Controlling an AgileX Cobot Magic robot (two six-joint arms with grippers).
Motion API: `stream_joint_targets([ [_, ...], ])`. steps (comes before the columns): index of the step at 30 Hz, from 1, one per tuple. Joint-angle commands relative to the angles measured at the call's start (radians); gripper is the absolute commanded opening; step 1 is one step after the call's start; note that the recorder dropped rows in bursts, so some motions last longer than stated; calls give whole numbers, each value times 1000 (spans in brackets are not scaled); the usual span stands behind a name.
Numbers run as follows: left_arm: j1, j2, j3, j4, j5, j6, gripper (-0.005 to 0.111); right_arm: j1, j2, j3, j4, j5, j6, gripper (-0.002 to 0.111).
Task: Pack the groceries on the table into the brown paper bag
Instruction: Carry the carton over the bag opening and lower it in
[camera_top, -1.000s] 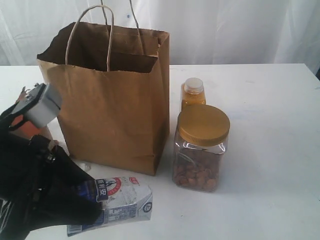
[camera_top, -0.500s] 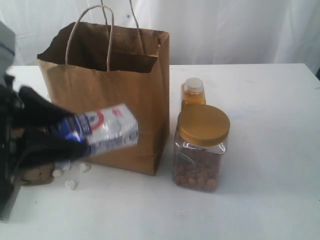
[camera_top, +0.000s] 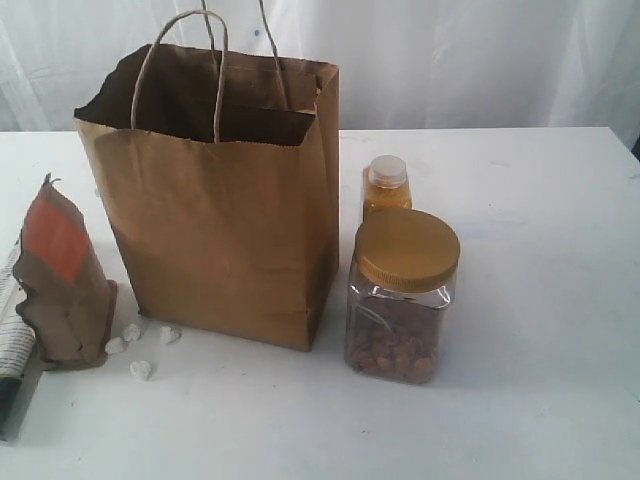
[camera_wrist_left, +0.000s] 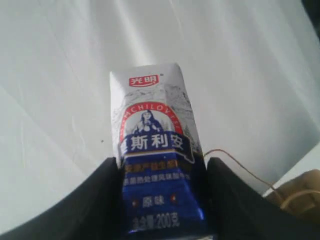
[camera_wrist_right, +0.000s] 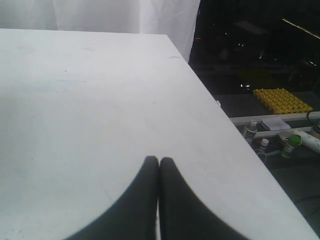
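My left gripper (camera_wrist_left: 163, 165) is shut on the blue-white packet (camera_wrist_left: 155, 135) and holds it up in front of a white curtain. A loop handle (camera_wrist_left: 235, 162) of the brown paper bag shows just beyond it. In the exterior view neither gripper shows. There the brown paper bag (camera_top: 220, 230) stands open on the table (camera_top: 540, 300). The gold-lidded nut jar (camera_top: 400, 300) and the orange bottle (camera_top: 386, 188) stand to its right. The brown pouch (camera_top: 65, 285), white lumps (camera_top: 140, 368) and the long blue-white package (camera_top: 12, 350) are to its left. The dark can is out of view. My right gripper (camera_wrist_right: 159, 161) is shut and empty.
The right gripper hovers over bare white tabletop (camera_wrist_right: 100, 100) near the table's corner edge (camera_wrist_right: 225, 125). Beyond that edge lie a yellow tray (camera_wrist_right: 282, 100) and small bottles (camera_wrist_right: 250, 131) lower down. A white curtain hangs behind the table.
The left arm has risen with the blue-white packet from the table's front left and left the exterior view. The brown pouch and lumps it covered now show.
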Motion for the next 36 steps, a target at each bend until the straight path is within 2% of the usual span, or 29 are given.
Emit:
stream_joint_targets([
  [1, -4, 105, -8, 12, -169, -6, 0, -6, -3, 2, -7, -3, 4, 0],
  [5, -4, 256, -8, 79, -347, -6, 0, -6, -3, 2, -7, -3, 4, 0],
  [7, -4, 321, -8, 77, -362, -8, 0, -6, -3, 2, -7, -3, 4, 0],
  [9, -4, 374, -8, 66, -286, -8, 0, -6, -3, 2, -7, -3, 4, 0],
  [14, -4, 426, -8, 66, 8, -6, 0, -6, -3, 2, -7, -3, 4, 0],
  [16, -4, 426, -8, 66, 62, -6, 0, -6, -3, 2, -7, -3, 4, 0],
  [36, -4, 424, -8, 67, 86, -9, 0, -6, -3, 2, -7, -3, 4, 0],
])
